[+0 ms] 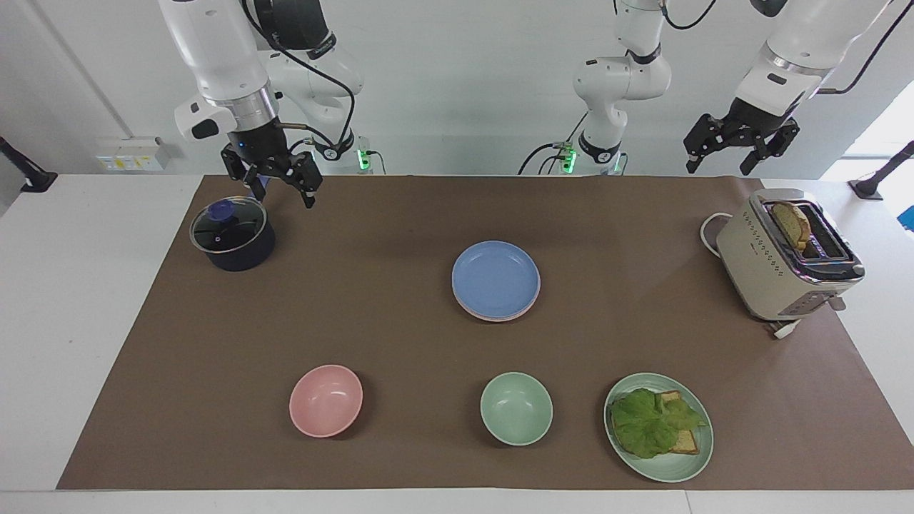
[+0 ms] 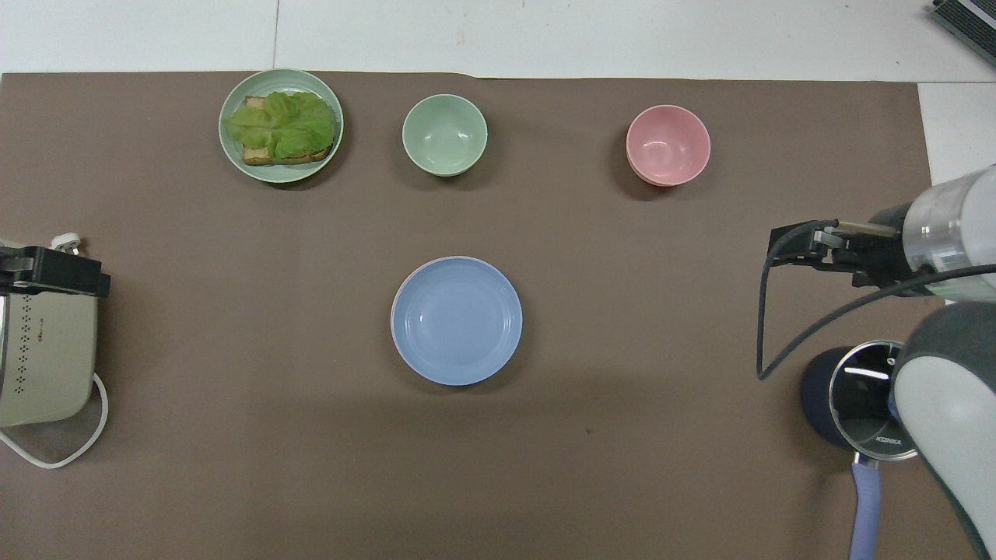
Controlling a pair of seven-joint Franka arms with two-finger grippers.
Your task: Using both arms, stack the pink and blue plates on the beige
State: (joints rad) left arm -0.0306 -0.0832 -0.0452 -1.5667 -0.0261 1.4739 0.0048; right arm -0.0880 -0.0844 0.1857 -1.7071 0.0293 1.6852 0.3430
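The blue plate point(image 1: 495, 277) point(image 2: 456, 319) lies on top of a stack in the middle of the brown mat. Under it only the thin rim of the pink plate point(image 1: 493, 318) shows. The beige plate is hidden beneath them. My right gripper point(image 1: 280, 194) point(image 2: 782, 247) hangs open and empty, raised over the mat beside the pot, well apart from the stack. At the left arm's end of the table my left gripper point(image 1: 718, 170) point(image 2: 48, 271) waits open and empty, raised above the toaster.
A dark pot with a glass lid point(image 1: 232, 235) point(image 2: 870, 395) stands at the right arm's end. A beige toaster point(image 1: 785, 258) point(image 2: 43, 358) holds bread at the left arm's end. Farthest from the robots stand a pink bowl point(image 1: 325, 400), a green bowl point(image 1: 515, 408) and a green plate point(image 1: 671, 467) with a lettuce sandwich.
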